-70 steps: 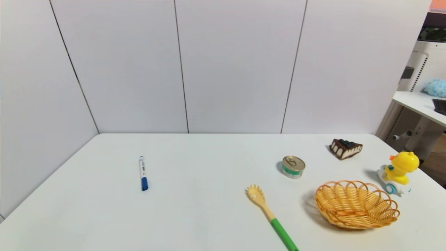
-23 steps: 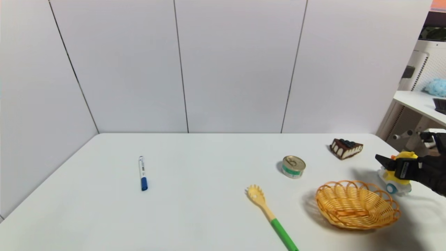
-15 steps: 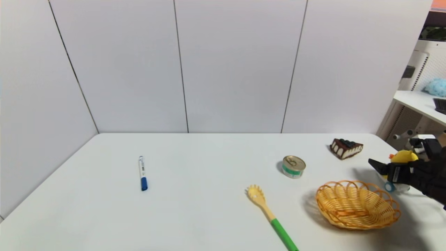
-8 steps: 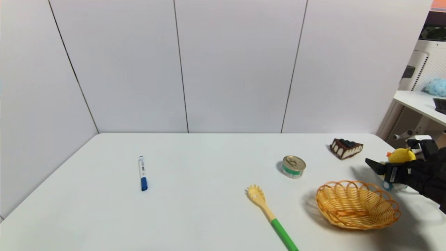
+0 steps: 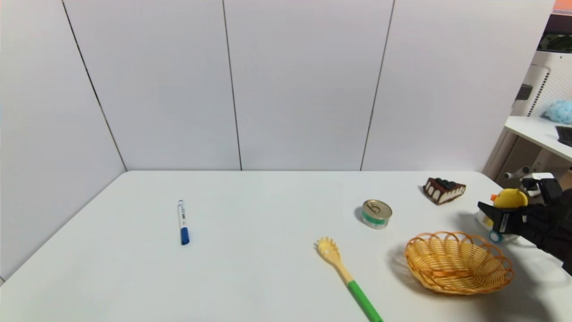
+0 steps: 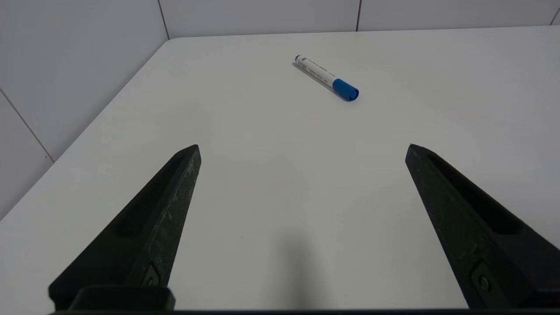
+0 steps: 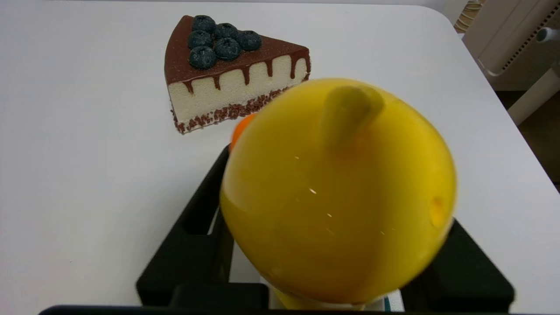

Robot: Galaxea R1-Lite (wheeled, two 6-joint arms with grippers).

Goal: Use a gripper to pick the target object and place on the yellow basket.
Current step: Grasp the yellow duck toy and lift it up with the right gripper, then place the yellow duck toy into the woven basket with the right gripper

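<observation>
The yellow duck toy (image 5: pixel 509 198) is at the table's right edge, just behind and to the right of the yellow basket (image 5: pixel 415 250). My right gripper (image 5: pixel 494 212) reaches in from the right and is shut on the duck's body, below the round head. In the right wrist view the duck (image 7: pixel 337 192) fills the space between the black fingers (image 7: pixel 197 218), with its orange beak pointing away. One blue wheel (image 5: pixel 493 236) shows under the near finger. The basket holds nothing. My left gripper (image 6: pixel 302 148) hangs open over bare table, out of the head view.
A chocolate cake slice (image 5: pixel 443 190) lies behind the duck, and it is seen close ahead (image 7: pixel 232 74) in the right wrist view. A tin can (image 5: pixel 376 213), a green-handled pasta spoon (image 5: pixel 346 275) and a blue-capped marker (image 5: pixel 183 222) lie further left. The table's right edge (image 5: pixel 552 235) is near.
My right gripper came in from the right and closed round the duck. Over the last second the duck has shifted slightly left and up with it.
</observation>
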